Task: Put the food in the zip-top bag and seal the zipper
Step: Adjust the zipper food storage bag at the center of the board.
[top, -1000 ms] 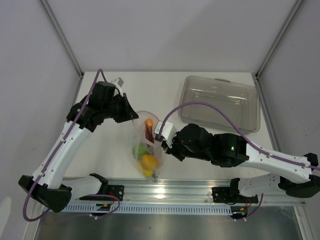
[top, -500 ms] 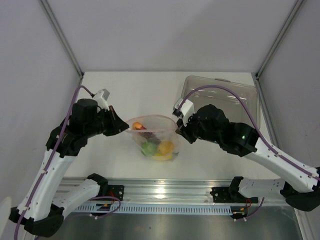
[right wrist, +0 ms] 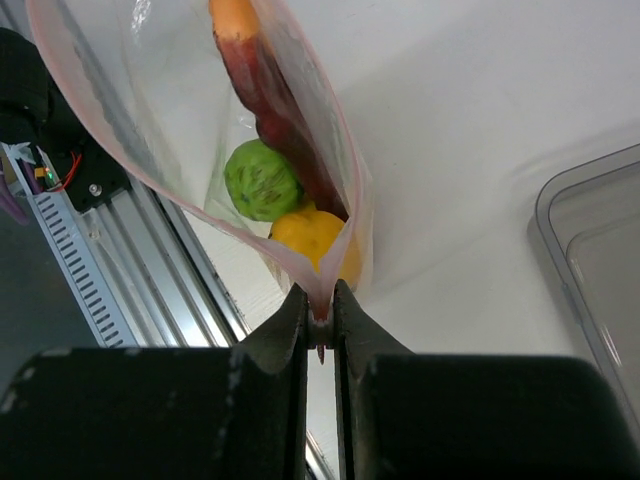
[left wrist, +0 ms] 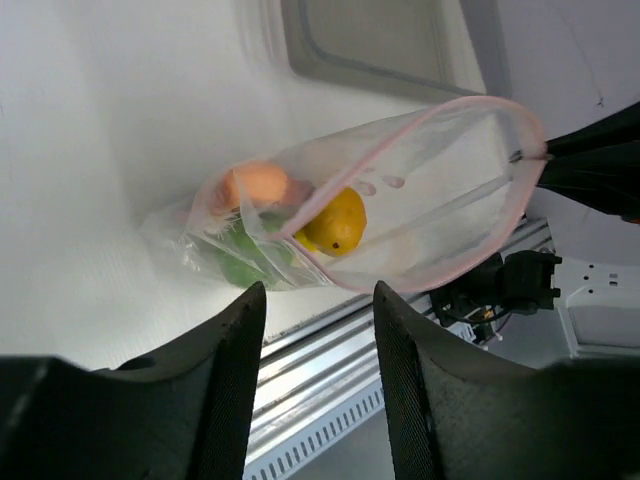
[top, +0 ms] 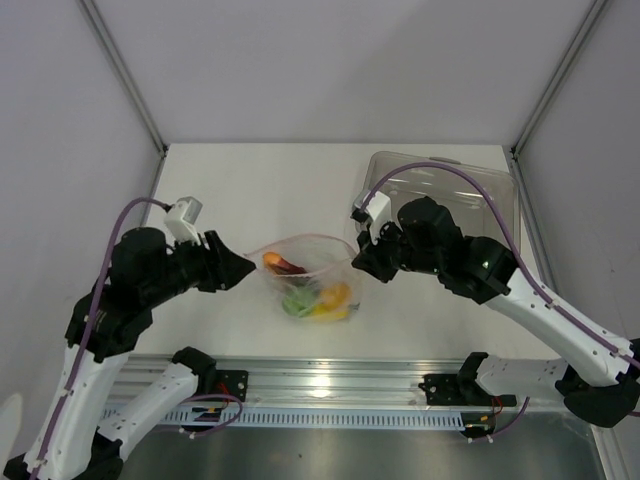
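One zip-top bag (top: 320, 262), one lime (right wrist: 262, 180), one lemon (left wrist: 335, 220), right hand (right wrist: 318, 318) pinching zipper (right wrist: 352, 190)

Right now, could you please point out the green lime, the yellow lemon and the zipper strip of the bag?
green lime (right wrist: 260, 180), right wrist view, middle of its rind.
yellow lemon (left wrist: 335, 222), left wrist view, centre of its skin.
zipper strip (right wrist: 357, 195), right wrist view, right run of the pink edge.

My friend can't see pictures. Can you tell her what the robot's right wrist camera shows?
The right gripper is shut on the mouth edge of a clear zip-top bag, seen from just behind it. Inside the bag are a green lime, a yellow lemon and a reddish-brown meat slice. The corner of a clear tray shows at the right.
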Controlling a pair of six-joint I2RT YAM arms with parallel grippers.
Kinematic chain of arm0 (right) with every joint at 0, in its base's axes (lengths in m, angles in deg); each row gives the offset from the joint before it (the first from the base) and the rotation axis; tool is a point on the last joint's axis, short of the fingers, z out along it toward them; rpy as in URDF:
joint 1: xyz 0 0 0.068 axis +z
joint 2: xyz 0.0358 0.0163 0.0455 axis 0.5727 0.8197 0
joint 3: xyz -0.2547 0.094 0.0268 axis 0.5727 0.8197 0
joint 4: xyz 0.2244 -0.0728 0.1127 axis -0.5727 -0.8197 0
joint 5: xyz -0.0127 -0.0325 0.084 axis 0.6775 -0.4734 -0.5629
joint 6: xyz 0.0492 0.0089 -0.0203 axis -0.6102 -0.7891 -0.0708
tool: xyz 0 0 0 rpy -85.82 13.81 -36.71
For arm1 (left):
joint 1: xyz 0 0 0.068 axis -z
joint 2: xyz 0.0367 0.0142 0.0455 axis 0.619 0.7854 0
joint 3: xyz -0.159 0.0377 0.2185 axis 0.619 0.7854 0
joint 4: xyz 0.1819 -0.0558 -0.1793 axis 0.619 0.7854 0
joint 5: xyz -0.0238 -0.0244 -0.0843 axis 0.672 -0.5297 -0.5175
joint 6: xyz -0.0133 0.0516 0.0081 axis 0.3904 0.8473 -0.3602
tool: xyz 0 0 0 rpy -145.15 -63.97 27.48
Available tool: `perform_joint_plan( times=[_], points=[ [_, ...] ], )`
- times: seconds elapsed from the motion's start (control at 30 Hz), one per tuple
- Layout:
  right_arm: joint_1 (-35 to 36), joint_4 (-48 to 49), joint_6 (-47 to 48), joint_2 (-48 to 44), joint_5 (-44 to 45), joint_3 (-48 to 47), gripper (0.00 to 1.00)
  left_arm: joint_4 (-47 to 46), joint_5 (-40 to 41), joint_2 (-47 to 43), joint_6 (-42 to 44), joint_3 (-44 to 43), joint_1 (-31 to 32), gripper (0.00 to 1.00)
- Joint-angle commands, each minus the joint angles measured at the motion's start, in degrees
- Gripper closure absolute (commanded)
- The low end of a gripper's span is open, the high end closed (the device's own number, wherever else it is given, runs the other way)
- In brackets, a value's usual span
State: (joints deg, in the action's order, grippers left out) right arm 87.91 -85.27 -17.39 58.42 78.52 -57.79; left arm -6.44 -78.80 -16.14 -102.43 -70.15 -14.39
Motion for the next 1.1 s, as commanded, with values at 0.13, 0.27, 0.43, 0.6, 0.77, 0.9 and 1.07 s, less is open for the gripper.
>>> perform_joint_plan(
  times=[0.13, 0.27, 0.43, 0.6, 0.77, 0.9, 1.07],
  points=[
    [-0.9, -5.3, 2.9, -1.1, -4.2, -4.3, 1.0, -11.6, -8.3, -1.6, 7.8, -7.6, -0.4, 0.32],
    [-1.7, -5.2, 3.2, -0.5, -5.7, -5.2, 1.0, -19.4, -15.7, 0.3, 10.8, -8.5, 0.6, 0.14],
    [-2.4, -4.8, 3.1, 0.0, -7.5, -5.0, 1.0, -24.4, -15.8, 5.5, 18.8, -9.4, 8.6, 0.13],
    [-3.3, -4.3, 3.0, 0.2, -9.9, -4.5, 1.0, -26.2, -11.2, 9.6, 31.7, -9.6, 20.4, 0.13],
    [-4.0, -3.7, 2.9, 0.1, -11.4, -3.7, 1.0, -29.3, -8.0, 13.8, 43.9, -8.2, 26.2, 0.13],
    [-4.5, -3.6, 2.9, -0.4, -12.1, -3.0, 1.0, -31.7, -8.5, 15.7, 49.8, -6.8, 26.2, 0.13],
    [-4.7, -3.1, 2.9, -1.1, -12.9, -2.3, 1.0, -33.5, -9.9, 17.9, 57.0, -5.7, 26.2, 0.13]
  ],
)
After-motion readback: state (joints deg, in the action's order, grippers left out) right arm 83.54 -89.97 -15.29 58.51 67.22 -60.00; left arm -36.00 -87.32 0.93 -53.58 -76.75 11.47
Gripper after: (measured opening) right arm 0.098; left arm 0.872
